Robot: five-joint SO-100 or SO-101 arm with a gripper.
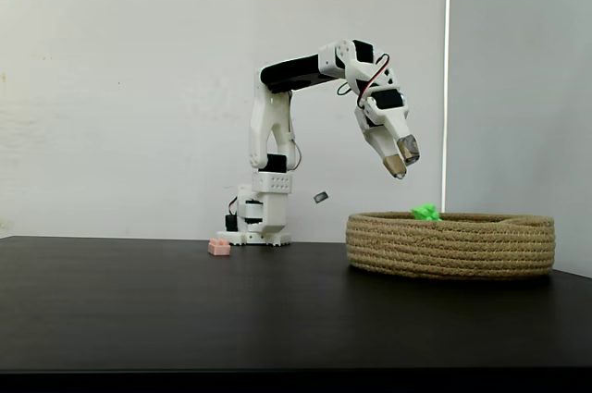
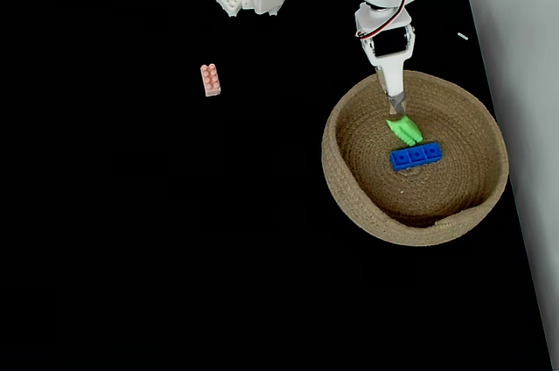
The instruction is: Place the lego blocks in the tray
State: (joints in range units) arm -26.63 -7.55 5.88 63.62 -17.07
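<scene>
The black table (image 1: pixel 185 310) occupies the foreground in both fixed views, its surface dark and matte. On it, toward the right in both fixed views, sits the tray (image 1: pixel 450 245), a wide shallow basket of coiled tan rope, its rim sagging at the near edge in a fixed view (image 2: pixel 437 230). Inside the tray, a fixed view shows the blue lego block (image 2: pixel 416 155) lying flat on the basket floor, roughly at centre, long axis running left to right. Just behind it, nearly touching it, is the green lego block (image 2: pixel 405 131), tilted; whether it rests on the floor or is mid-air cannot be told. In a fixed view the green block (image 1: pixel 425 212) shows just above the tray's rim line. Directly over it hangs the gripper (image 1: pixel 402 159), angled downward, above the rim and not touching the basket; its two brown-tipped fingers (image 1: pixel 395 166) stand slightly apart with nothing between them. From above, the gripper (image 2: pixel 396 102) reaches over the far wall of the tray, tips just beside the green block. The pink lego block (image 2: pixel 210 79) lies on the table outside the tray, well apart to its left, near the arm's white base (image 1: pixel 262 217). Behind everything stands a pale wall (image 1: pixel 120 88).
</scene>
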